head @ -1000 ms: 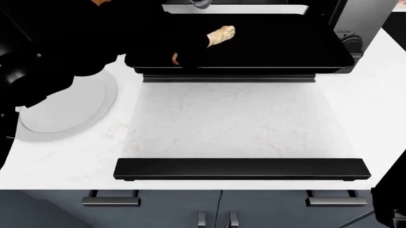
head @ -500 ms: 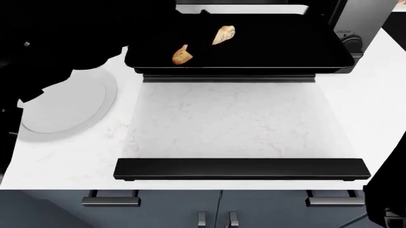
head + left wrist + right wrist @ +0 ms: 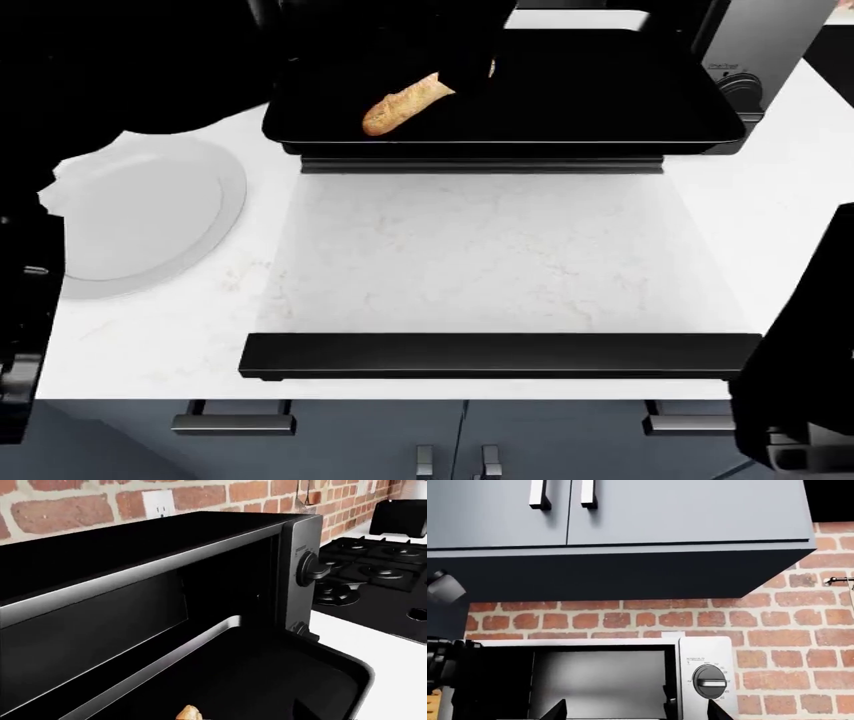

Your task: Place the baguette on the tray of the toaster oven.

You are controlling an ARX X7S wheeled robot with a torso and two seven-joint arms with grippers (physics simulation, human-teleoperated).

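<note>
Baguette [image 3: 407,102] still partly covered, near tray [image 3: 601,110] left edge.

The tray [image 3: 587,110] sits at the top centre of the head view, and the baguette [image 3: 404,103] lies on its left part, slanted. Behind the tray, at the upper right, stands the toaster oven [image 3: 747,50]. Just below the tray's front edge runs a bar [image 3: 481,165]. The plate [image 3: 134,215] rests at the left on the counter [image 3: 481,260]. Lower down, a long bar handle [image 3: 507,356] spans the middle, with cabinet handles [image 3: 234,420] beneath at the bottom edge.
</note>
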